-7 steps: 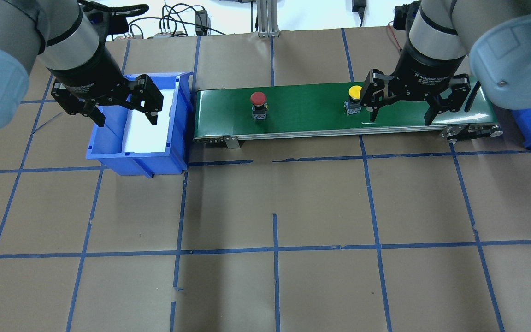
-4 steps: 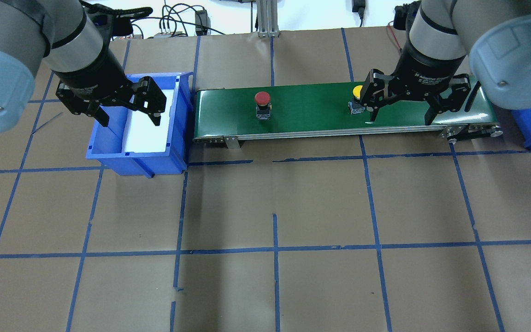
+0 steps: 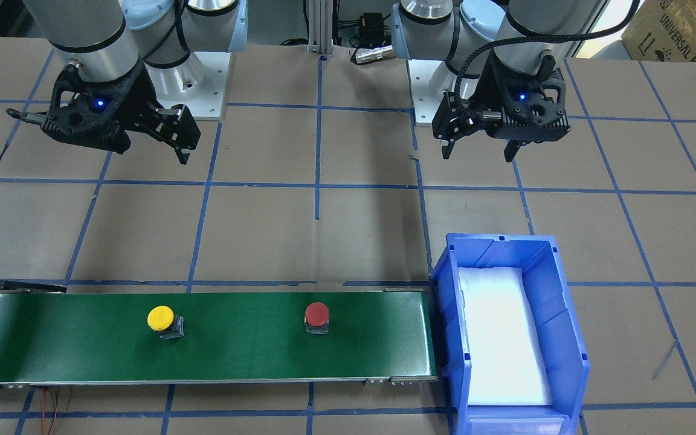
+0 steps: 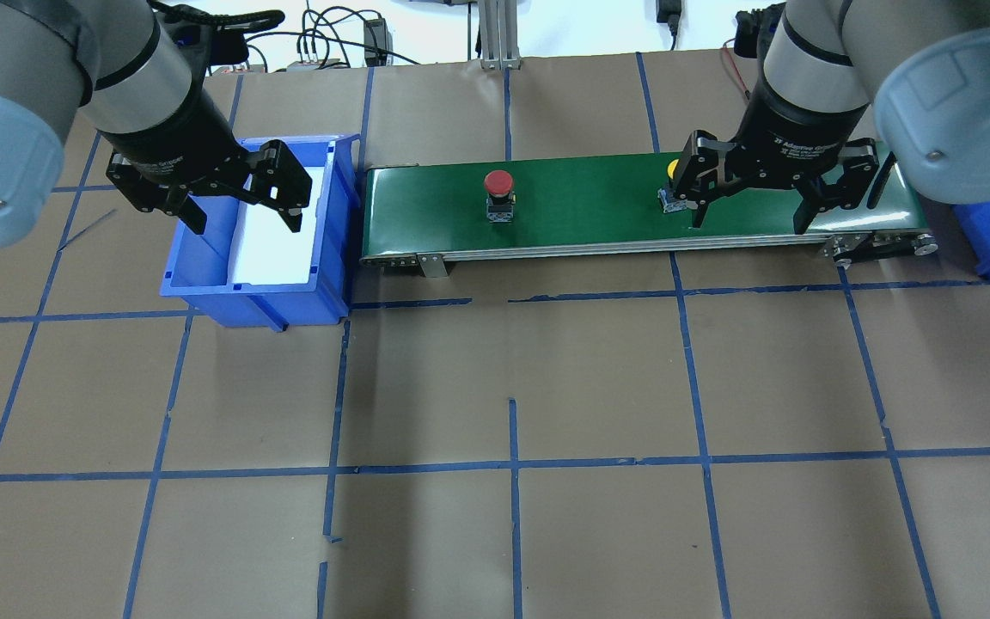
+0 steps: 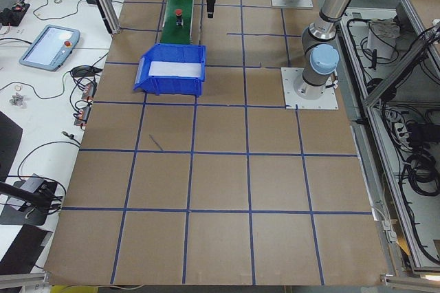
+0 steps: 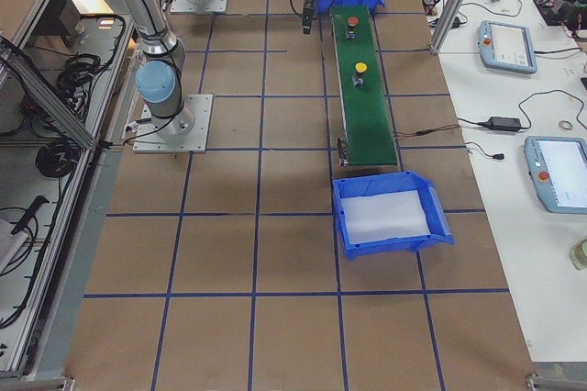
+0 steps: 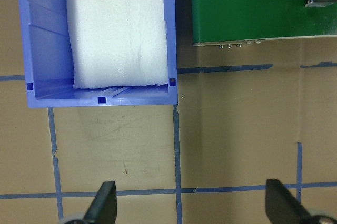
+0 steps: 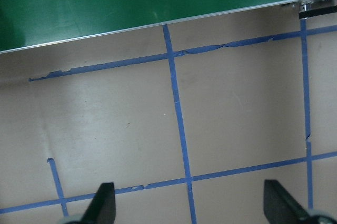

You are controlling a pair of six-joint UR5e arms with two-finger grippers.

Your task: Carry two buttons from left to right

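Note:
The red button (image 4: pixel 499 183) stands upright on the green conveyor belt (image 4: pixel 589 223), left of its middle; it also shows in the front view (image 3: pixel 316 314). The yellow button (image 4: pixel 673 169) stands further right on the belt, partly hidden behind my right gripper's finger; the front view shows it whole (image 3: pixel 161 318). My right gripper (image 4: pixel 748 225) is open and empty, raised over the table on the robot's side of the belt's right part. My left gripper (image 4: pixel 246 225) is open and empty, on the robot's side of the blue bin (image 4: pixel 203 284).
The blue bin at the belt's left end holds only a white foam liner (image 3: pixel 502 338). A second blue bin (image 6: pixel 390 217) with white foam stands past the belt's right end. Cables and devices lie beyond the far table edge.
Both buttons have moved to the right along the belt. The yellow one has slid further behind my right gripper's finger. My left gripper shifted slightly; my right arm stayed still.

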